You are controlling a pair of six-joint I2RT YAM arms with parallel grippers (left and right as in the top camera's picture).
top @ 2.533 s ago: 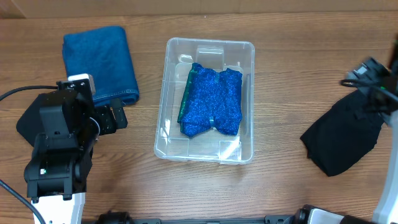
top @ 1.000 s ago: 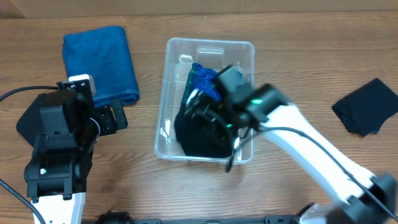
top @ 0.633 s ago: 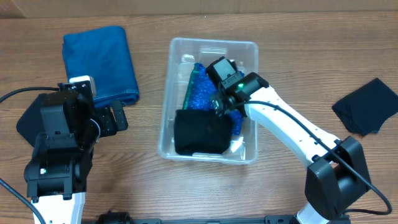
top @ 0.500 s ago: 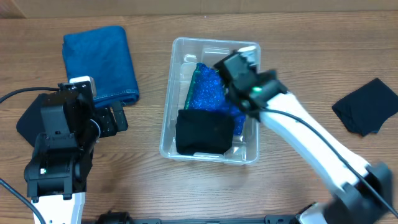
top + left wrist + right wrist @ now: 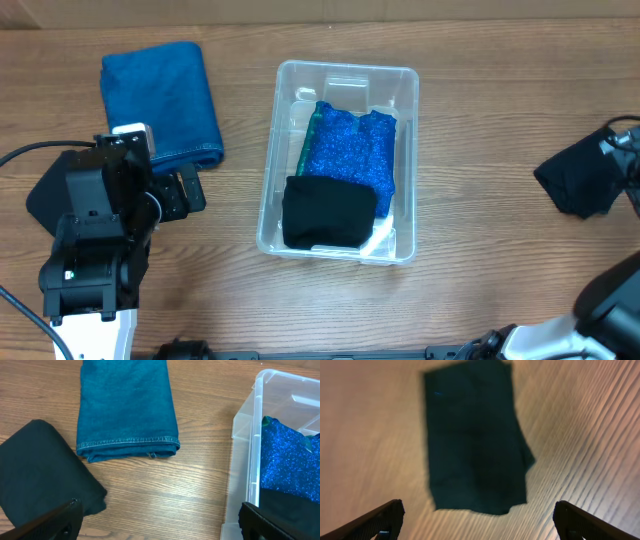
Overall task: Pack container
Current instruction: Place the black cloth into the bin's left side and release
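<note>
The clear plastic container (image 5: 280,130) stands mid-table and shows at the right in the left wrist view (image 5: 250,445). Inside lie a sparkly blue cloth (image 5: 350,155) and a folded black cloth (image 5: 328,212) at its near end. My left gripper (image 5: 160,522) is open and empty, over bare wood left of the container. My right gripper (image 5: 480,520) is open and empty above a dark cloth (image 5: 472,440), which lies at the table's right edge (image 5: 582,180).
A folded blue towel (image 5: 160,98) lies at the back left, also in the left wrist view (image 5: 125,405). A black cloth (image 5: 40,470) lies by the left arm (image 5: 100,230).
The right arm put a black cloth into the container's near end, let go and pulled back to the right edge. The container shifted slightly right. The left arm has not moved.
</note>
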